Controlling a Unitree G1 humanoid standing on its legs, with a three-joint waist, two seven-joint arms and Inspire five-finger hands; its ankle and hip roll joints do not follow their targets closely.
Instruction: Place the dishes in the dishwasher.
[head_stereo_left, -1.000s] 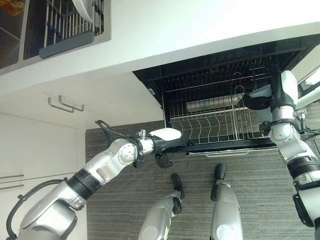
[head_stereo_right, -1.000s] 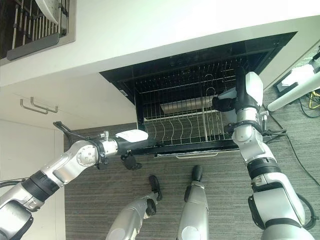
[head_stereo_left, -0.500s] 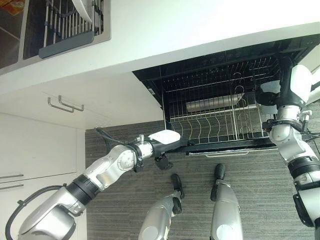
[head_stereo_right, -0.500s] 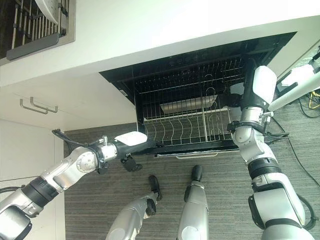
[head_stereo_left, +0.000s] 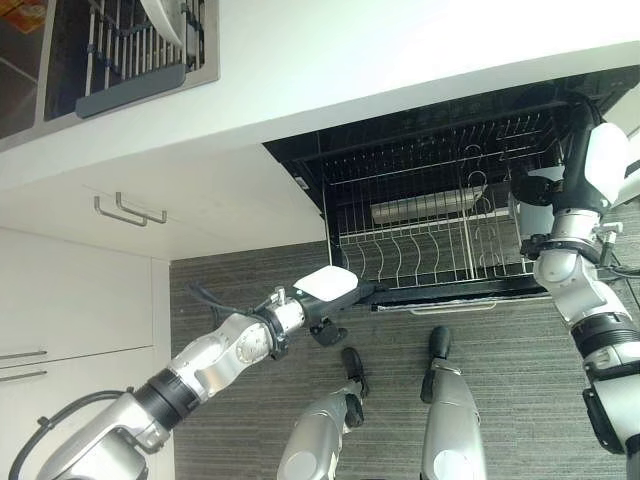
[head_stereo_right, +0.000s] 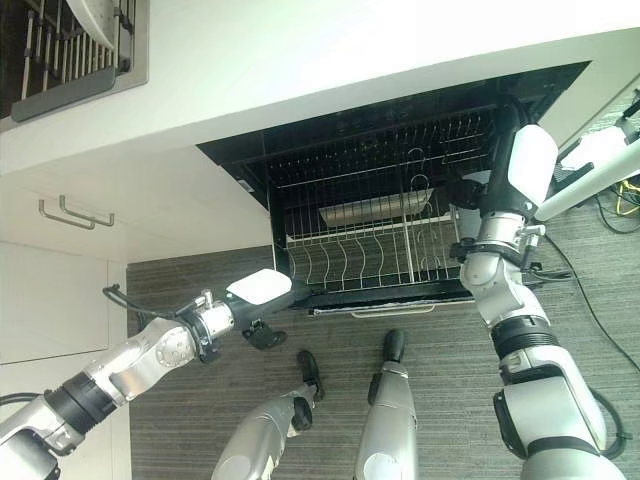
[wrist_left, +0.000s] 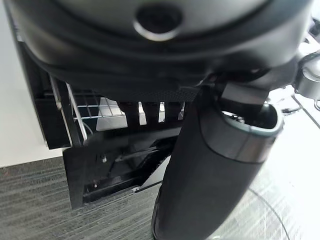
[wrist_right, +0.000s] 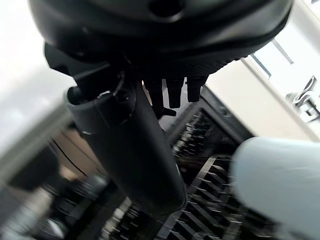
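2 hands at the pulled-out dishwasher rack (head_stereo_left: 430, 245), left hand (head_stereo_left: 335, 290) fingers straight, right hand (head_stereo_left: 575, 130) fingers straight, rack holding a pale blue dish

A pulled-out wire dishwasher rack (head_stereo_left: 430, 250) sits under the white countertop (head_stereo_left: 400, 60). Far left on that countertop lies a sink with a wire drying rack (head_stereo_left: 130, 50). Cabinet drawers with metal handles (head_stereo_left: 130, 208) stand left of the dishwasher.
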